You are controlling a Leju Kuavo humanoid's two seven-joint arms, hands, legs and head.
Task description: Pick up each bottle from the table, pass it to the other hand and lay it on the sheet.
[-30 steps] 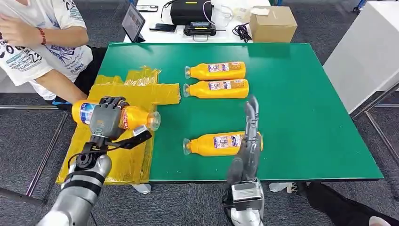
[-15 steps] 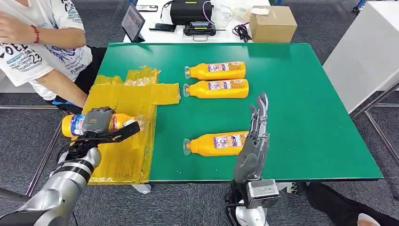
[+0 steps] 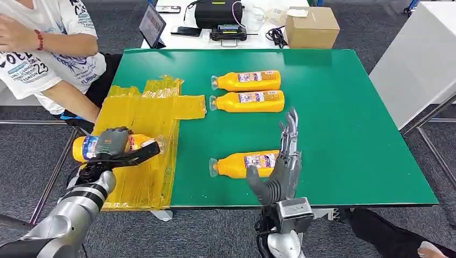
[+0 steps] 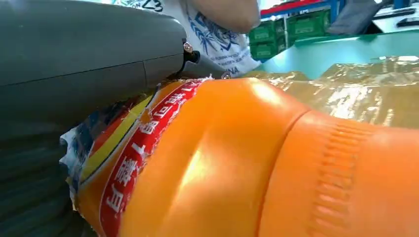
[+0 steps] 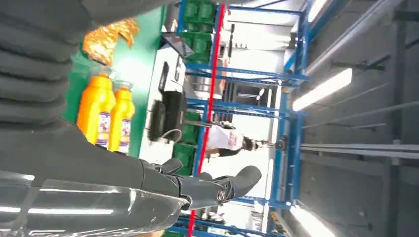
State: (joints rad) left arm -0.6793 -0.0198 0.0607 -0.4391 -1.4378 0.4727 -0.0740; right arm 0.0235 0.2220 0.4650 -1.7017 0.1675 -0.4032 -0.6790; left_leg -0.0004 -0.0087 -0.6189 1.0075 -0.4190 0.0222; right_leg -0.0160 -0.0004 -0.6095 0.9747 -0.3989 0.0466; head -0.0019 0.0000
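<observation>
right hand (image 3: 282,166) drawn back nearer, left hand (image 3: 112,144) gripping bottle (image 3: 85,147)

The head view is evenly and brightly lit from overhead; shadows on the green table (image 3: 349,134) are soft. Glare is seen on the yellow sheet (image 4: 365,98). The held bottle (image 4: 237,168) is rendered sharp. Ceiling lights (image 5: 321,89) are overexposed.

The head view looks down on the green table (image 3: 344,123); the left wrist view sits close on the bottle, the right looks out across the room.
</observation>
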